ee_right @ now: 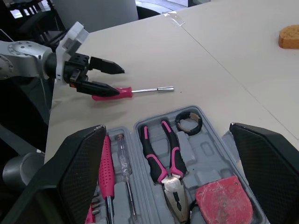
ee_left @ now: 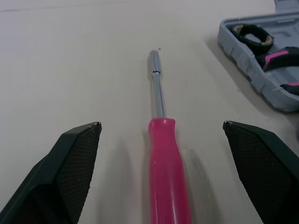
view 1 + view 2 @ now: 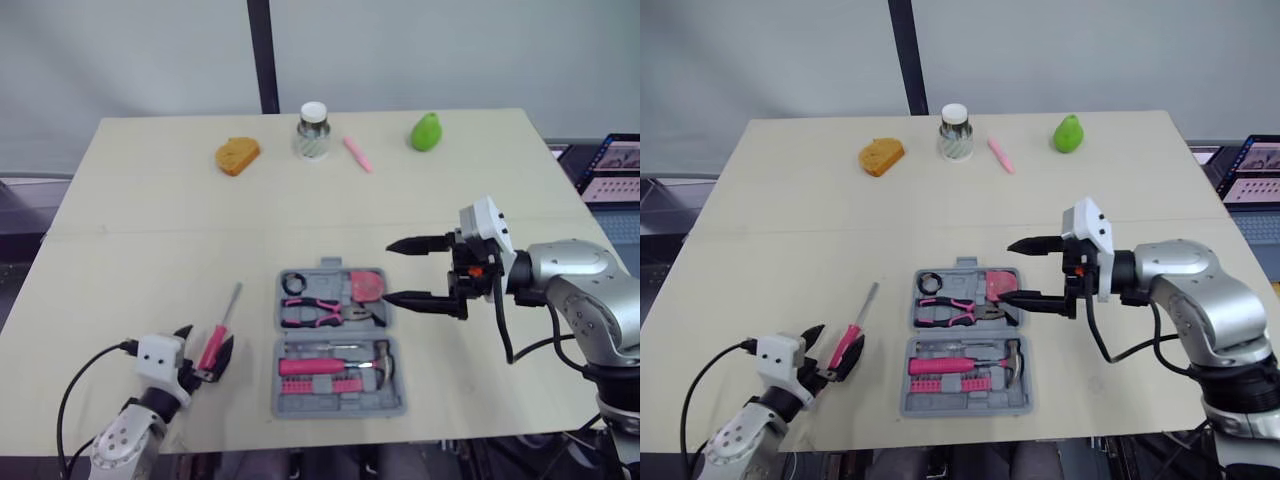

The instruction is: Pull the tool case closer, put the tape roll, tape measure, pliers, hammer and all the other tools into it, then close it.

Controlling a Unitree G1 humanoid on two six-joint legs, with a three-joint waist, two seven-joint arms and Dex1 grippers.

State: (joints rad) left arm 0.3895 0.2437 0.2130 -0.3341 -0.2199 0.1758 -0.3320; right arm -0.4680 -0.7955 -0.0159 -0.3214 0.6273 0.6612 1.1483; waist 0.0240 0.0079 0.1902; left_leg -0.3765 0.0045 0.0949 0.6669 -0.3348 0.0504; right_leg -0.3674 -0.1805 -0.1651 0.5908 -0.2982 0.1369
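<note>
Head view: pale table with a seam running across mid-frame. Grey wall behind, black post at top centre, laptop at the right edge. Along the table's far side, left to right: brown slice of bread, jar with a white lid, pink pen, green pear. Tool case lies open flat at lower centre. Inside it: tape roll upper left, pliers under that, red tape measure upper right, hammer in the lower half. Pink screwdriver lies on the table just left of the case, not touching it, shaft pointing up-frame. Left gripper is at lower left, straddling the screwdriver handle. Right gripper is at centre right, fingers spread wide and empty, tips by the case's right edge near the tape measure; height over it unclear. Left wrist view: both fingers stand clear of the handle with bare table on each side, so nothing is gripped. The case corner with the tape roll is in the upper right. Right wrist view: fingers sit at the lower corners, fully apart, holding nothing, with the open case between them. Pliers are at centre, tape measure at bottom right. Screwdriver and left gripper are in the upper left, slice of bread at the right edge.
</note>
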